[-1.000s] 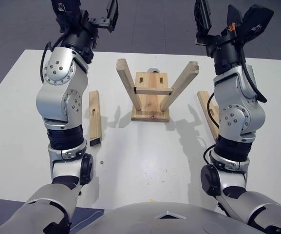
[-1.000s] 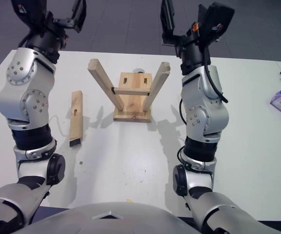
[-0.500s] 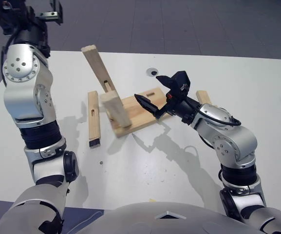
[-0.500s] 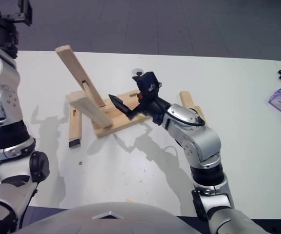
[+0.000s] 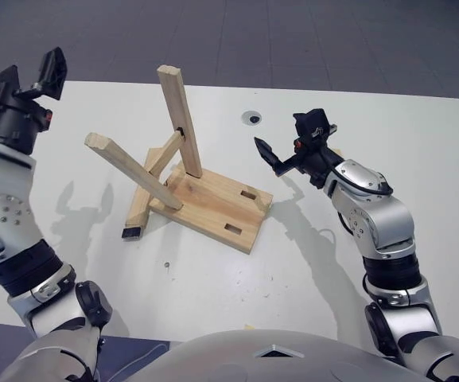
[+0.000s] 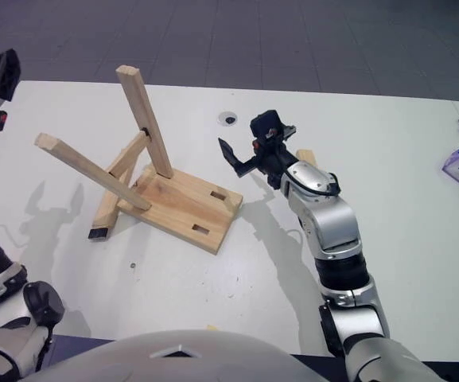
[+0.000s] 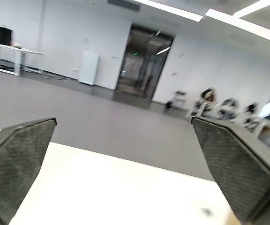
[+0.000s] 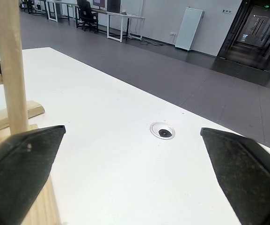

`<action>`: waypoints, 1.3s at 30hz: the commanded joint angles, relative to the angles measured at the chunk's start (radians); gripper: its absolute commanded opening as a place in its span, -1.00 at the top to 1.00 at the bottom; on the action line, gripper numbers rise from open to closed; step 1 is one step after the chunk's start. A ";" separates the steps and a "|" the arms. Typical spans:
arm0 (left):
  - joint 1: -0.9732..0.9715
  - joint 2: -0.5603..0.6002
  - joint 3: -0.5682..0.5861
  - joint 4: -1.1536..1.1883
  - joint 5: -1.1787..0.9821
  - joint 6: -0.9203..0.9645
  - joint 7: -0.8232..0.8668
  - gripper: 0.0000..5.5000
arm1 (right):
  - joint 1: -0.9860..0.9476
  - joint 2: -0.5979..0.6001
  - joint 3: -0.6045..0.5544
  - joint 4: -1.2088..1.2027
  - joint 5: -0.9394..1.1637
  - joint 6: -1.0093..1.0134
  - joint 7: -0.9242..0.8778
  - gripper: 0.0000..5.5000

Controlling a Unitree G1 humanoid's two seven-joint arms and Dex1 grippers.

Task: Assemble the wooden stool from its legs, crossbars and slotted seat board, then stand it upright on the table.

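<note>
Right claw (image 5: 286,137) has backed off the seat board (image 5: 217,207) and hangs just beside its right end with fingers spread and nothing held. Half a second ago it was down against the board. Left claw (image 5: 30,78), also spread and empty, has swung out high over the table's (image 5: 213,278) far left edge. Over the last second the half-built stool has slid left and turned. It was square to the robot. Now the board lies flat at an angle, with its two fitted legs (image 5: 180,119) pointing up and away, joined by a crossbar (image 5: 164,153), and its two empty slots (image 5: 247,195) on the side nearer the right claw. One loose leg (image 5: 138,215) lies against the board's left edge, and the other (image 6: 305,157) lies behind the right arm. The turn probably brings the open slots within reach, but two legs remain to be fitted.
</note>
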 commanded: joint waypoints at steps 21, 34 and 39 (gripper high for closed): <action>0.138 0.204 -0.436 0.077 0.251 -0.187 -0.202 -0.96 | 0.021 0.010 0.001 0.053 -0.086 -0.032 0.006 -0.96; -0.107 -0.113 -0.754 0.185 0.377 -0.274 -0.201 -0.96 | 0.058 -0.027 0.106 0.133 -0.233 -0.139 0.066 -0.96; -0.090 -0.158 -0.702 0.184 0.375 -0.263 -0.137 -0.96 | 0.161 -0.124 0.021 0.135 -0.309 -0.183 0.026 -0.96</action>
